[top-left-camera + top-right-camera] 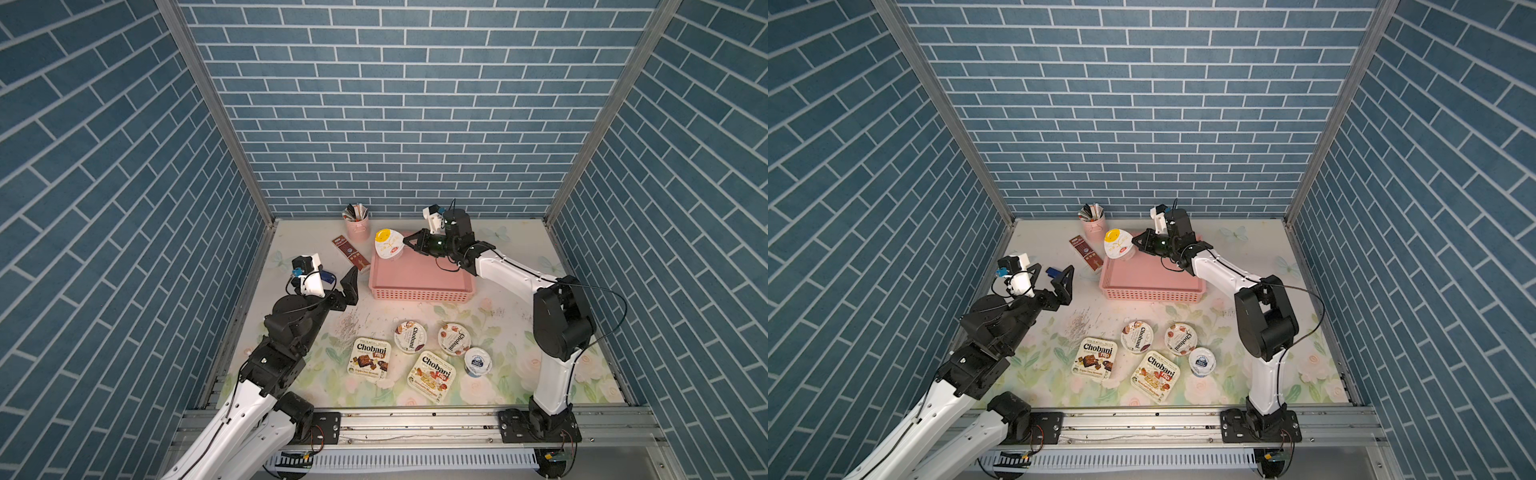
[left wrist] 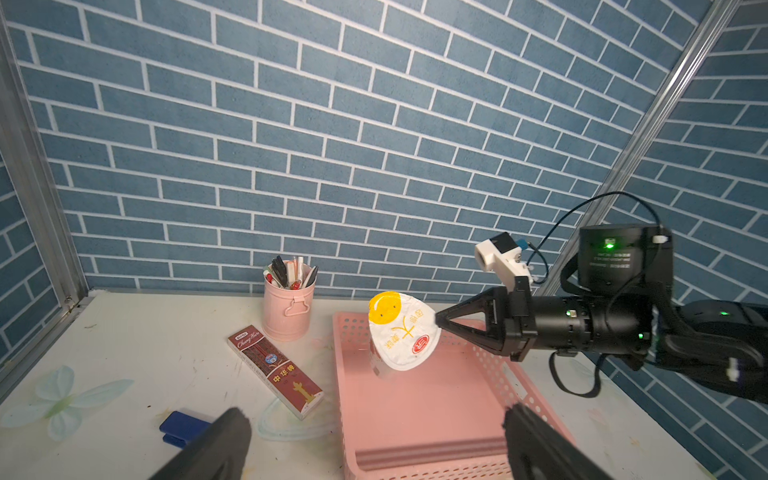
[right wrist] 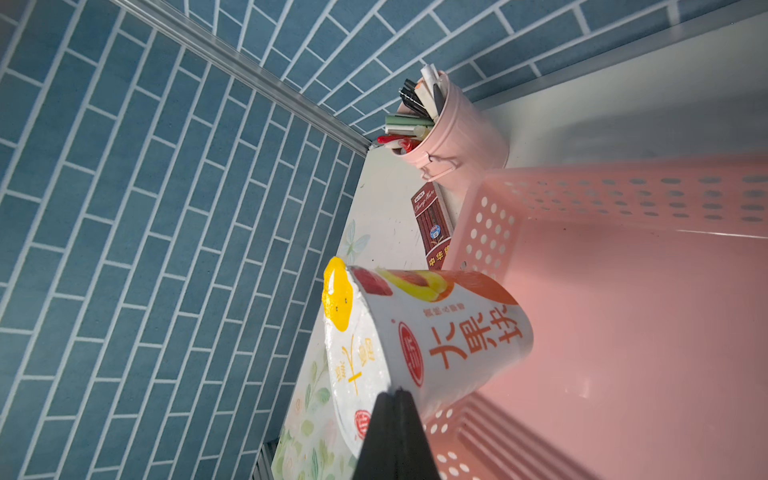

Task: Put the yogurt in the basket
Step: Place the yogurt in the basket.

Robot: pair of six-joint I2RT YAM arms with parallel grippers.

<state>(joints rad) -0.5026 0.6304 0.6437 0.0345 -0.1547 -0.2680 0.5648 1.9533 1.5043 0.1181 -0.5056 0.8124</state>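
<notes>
The tall white yogurt cup with a yellow-topped lid (image 1: pixel 388 245) (image 2: pixel 401 332) (image 3: pixel 436 332) tilts over the far left corner of the pink basket (image 1: pixel 415 294) (image 1: pixel 1150 294) (image 2: pixel 415 407). My right gripper (image 1: pixel 406 241) (image 2: pixel 438 321) (image 3: pixel 397 395) is shut on the rim of its lid. I cannot tell whether the cup's base touches the basket floor. Two squarish Chobani Flip cups (image 1: pixel 370 359) (image 1: pixel 432 375), two round Chobani cups (image 1: pixel 410 336) (image 1: pixel 454 338) and a small blue-white cup (image 1: pixel 478 361) sit on the mat in front of the basket. My left gripper (image 1: pixel 336 279) (image 2: pixel 376 419) hangs open and empty left of the basket.
A pink pen holder (image 1: pixel 357 227) stands at the back, left of the basket. A brown flat box (image 1: pixel 351 253) lies beside it. A small blue object (image 2: pixel 183 428) lies on the table near my left gripper. Brick walls close in three sides.
</notes>
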